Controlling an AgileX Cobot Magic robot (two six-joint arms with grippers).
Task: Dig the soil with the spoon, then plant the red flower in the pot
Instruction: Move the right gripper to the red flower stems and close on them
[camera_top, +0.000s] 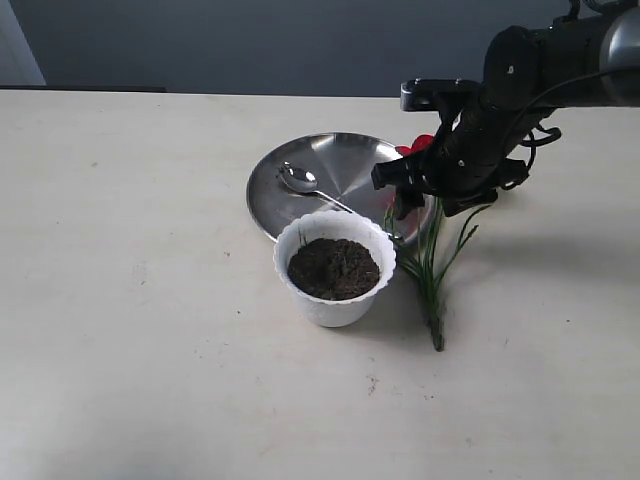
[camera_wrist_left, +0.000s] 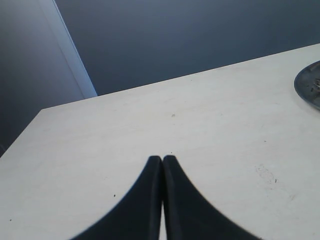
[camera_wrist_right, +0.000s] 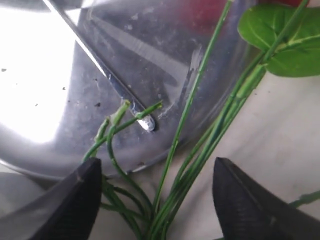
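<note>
**Now lining up on the flower stems**

Far to the left, the left gripper (camera_wrist_left: 161, 159) is hanging over bare table (camera_wrist_left: 200, 130) with its fingers pressed together, holding nothing and taking no part.

Moving right, the steel plate (camera_top: 340, 160) is sitting behind the pot (camera_top: 335, 310), and the spoon (camera_top: 300, 180) is lying in it, bowl to the left and handle running toward the pot; neither gripper is touching it. The pot is standing upright in front, with the soil (camera_top: 333, 268) filling it nearly to the scalloped rim.

Just right of the pot, the red flower (camera_top: 430, 270) is lying on the table, its stem ends pointing toward the near edge and its red head up by the plate's rim, partly hidden under the arm.

Above it, the right gripper (camera_wrist_right: 156, 165) is hovering with its fingers spread wide, straddling the bundle of green stems without pinching them.

The step in hand is judged to be picking up the flower. To do it well, the gripper should be closing where the stems are running tightly together, not where the loose strands are splaying over the plate, and low enough to gather all of them. Afterwards it should be lifting clear of the rim, so that neither plate nor spoon gets dragged.
</note>
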